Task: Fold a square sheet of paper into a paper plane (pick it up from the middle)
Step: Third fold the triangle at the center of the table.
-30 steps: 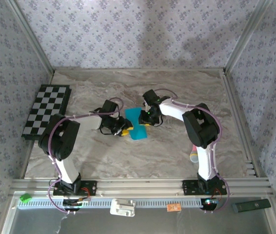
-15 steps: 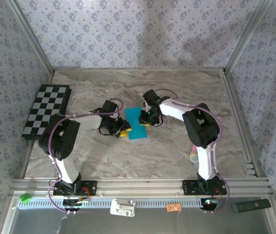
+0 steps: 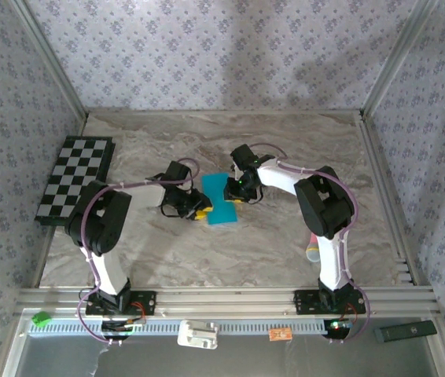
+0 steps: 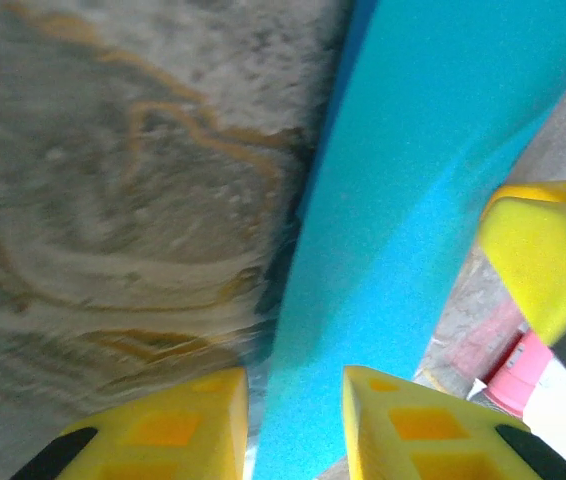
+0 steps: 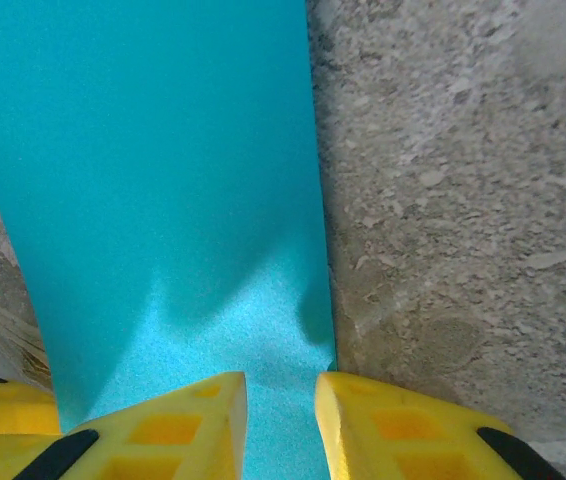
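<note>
Top view, bottom edge: both arm bases sit on the rail. Just above the right base, a pink stick (image 3: 314, 250) with a yellowish end lies on the marble table (image 3: 207, 259), well apart from the work.

Centre of frame: the square sheet of paper (image 3: 222, 206), teal, creased into a narrower strip, is on the table. The left gripper (image 3: 197, 212) is at its lower-left edge, the right gripper (image 3: 238, 193) at its upper-right edge.

Wrist views: both sets of jaws are parted a little, yellow fingers (image 4: 393, 420) straddling the paper's edge, nothing clamped. Can't tell whether the tips press on the sheet, too close.

Checkered board (image 3: 75, 179) is mid-left by the wall, apart from the rest.
</note>
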`<act>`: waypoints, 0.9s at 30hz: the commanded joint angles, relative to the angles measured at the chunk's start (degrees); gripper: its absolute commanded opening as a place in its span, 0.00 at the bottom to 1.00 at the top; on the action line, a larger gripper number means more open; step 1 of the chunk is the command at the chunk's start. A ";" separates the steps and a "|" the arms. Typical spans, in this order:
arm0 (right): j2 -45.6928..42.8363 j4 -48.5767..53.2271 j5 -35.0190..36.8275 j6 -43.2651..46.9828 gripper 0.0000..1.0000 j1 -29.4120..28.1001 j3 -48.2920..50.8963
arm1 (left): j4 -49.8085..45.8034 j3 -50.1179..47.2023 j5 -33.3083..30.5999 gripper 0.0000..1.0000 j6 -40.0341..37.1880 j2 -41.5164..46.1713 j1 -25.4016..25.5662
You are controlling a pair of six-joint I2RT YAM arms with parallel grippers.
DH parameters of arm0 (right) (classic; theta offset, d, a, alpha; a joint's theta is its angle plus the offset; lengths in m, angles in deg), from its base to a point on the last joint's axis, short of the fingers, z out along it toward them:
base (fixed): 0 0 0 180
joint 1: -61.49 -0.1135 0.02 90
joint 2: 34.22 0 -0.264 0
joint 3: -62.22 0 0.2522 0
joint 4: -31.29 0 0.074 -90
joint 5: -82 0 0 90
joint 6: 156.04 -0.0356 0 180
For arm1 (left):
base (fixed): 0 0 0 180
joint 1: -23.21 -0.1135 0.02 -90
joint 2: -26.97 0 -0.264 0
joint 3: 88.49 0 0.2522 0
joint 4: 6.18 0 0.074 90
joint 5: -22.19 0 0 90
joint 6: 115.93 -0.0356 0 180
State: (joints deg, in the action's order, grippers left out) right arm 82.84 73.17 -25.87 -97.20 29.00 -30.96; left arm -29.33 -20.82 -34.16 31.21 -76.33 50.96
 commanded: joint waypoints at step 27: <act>-0.95 -1.39 0.58 -0.40 0.33 1.05 3.12 | 8.68 1.24 5.12 0.20 2.75 -2.42 -3.71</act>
State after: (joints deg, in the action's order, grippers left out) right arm 82.01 71.33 -27.34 -97.18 29.37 -29.63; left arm -22.40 -20.75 -30.73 33.31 -78.06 47.31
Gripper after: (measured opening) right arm 0.323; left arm 0.208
